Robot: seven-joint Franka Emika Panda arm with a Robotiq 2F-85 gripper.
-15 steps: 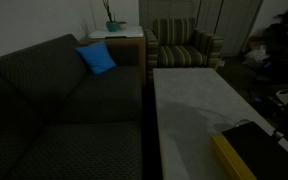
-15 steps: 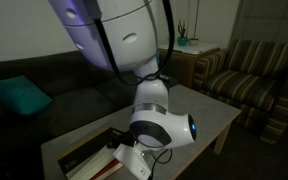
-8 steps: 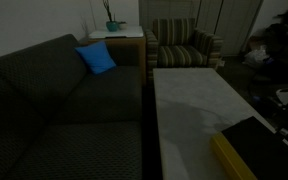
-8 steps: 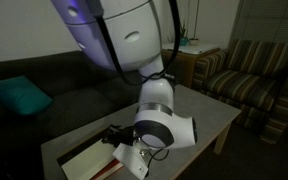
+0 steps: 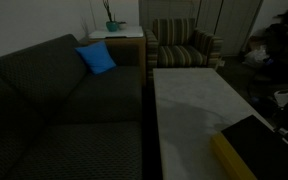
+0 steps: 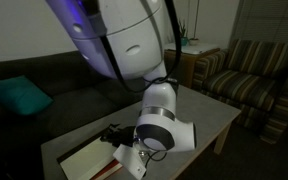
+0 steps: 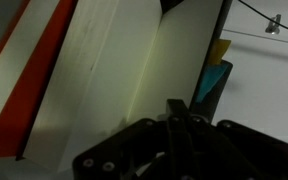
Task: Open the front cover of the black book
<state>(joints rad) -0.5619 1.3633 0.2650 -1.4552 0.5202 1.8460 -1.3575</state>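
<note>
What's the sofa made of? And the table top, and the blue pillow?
The sofa looks like woven cloth: dark and matte, with a fine dotted pattern all over. The table top seems to be stone or a stone-look sheet: pale and smooth, with faint cloudy patches. I cannot tell which. The blue pillow looks like plain soft fabric, puffy and without shine.

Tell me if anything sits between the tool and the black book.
Nothing visible does. In the wrist view the shut tool hangs right over a pale page of the black book, with nothing else between them.
</note>
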